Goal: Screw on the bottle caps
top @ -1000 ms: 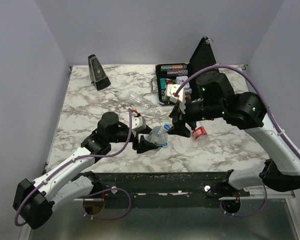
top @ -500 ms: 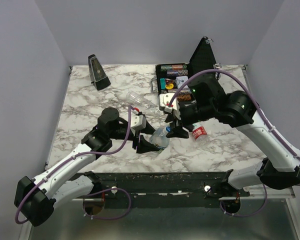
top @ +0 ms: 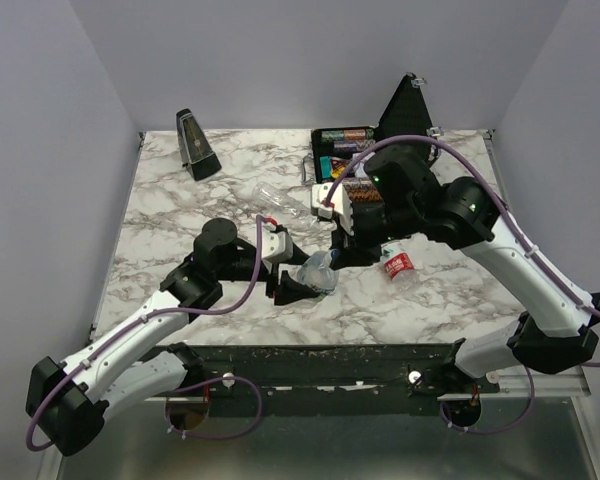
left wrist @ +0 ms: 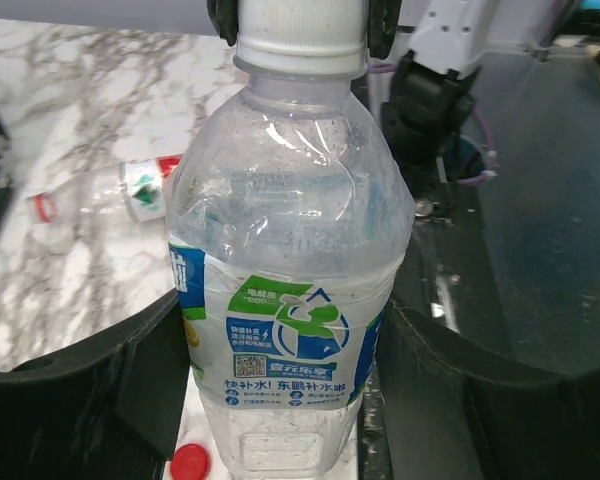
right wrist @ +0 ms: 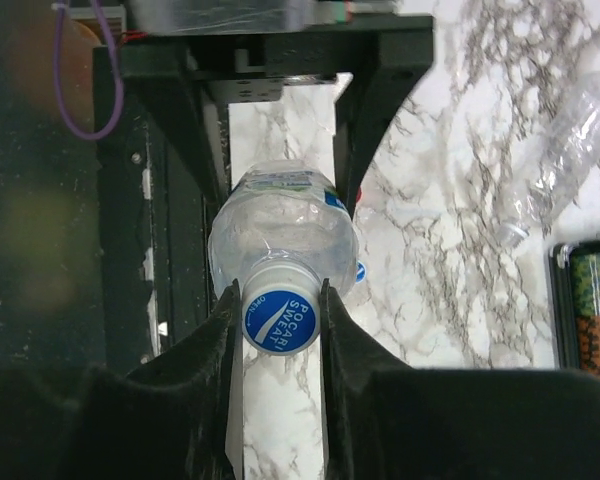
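A clear bottle (top: 313, 273) with a blue and green label is tilted, held low on its body by my left gripper (top: 292, 287). In the left wrist view the gripper (left wrist: 285, 400) is shut on the bottle (left wrist: 290, 250). My right gripper (top: 338, 253) is shut on the blue, white-sided cap (right wrist: 281, 320) that sits on the bottle's neck (right wrist: 283, 225); that cap also shows in the left wrist view (left wrist: 300, 35). A red cap (left wrist: 189, 462) lies on the table under the bottle. Part of another blue cap (right wrist: 361, 270) lies beside the bottle.
A red-labelled bottle (top: 398, 266) lies right of the grippers. A clear bottle (top: 280, 203) lies further back. An open black case (top: 352, 150) with chips stands at the back right. A black metronome (top: 196, 145) stands at the back left.
My right gripper has moved down a little to the held bottle's neck and now grips its cap. The left gripper has stayed on the bottle.
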